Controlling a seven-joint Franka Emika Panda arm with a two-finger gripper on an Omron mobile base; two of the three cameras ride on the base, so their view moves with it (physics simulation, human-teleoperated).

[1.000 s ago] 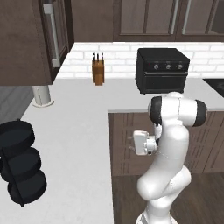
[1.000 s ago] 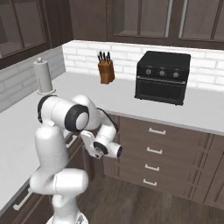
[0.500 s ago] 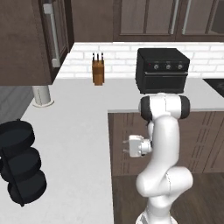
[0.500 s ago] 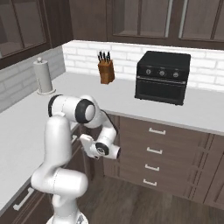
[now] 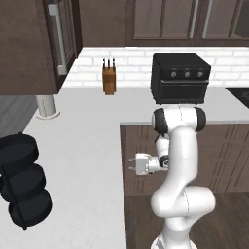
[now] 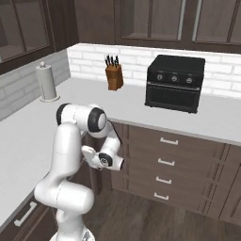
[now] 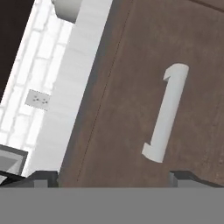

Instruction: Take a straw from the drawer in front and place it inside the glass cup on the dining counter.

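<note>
Left base view: the white two-finger gripper (image 5: 131, 164) is swung lower and further left than a second ago, towards the dark cabinet face under the grey-white worktop (image 5: 82, 146); no brand or label can be read on the black countertop oven (image 5: 180, 78). Right base view: the white arm (image 6: 68, 141) is folded low against that cabinet run, which suggests an approach to the handle. Hand view: the fingertips (image 7: 43, 177) are spread wide, holding nothing, before the closed wide dark-brown wood drawer (image 7: 127, 87) and its small silver bar handle (image 7: 166, 116); the thin pinkish-red straw is judged to lie inside.
</note>
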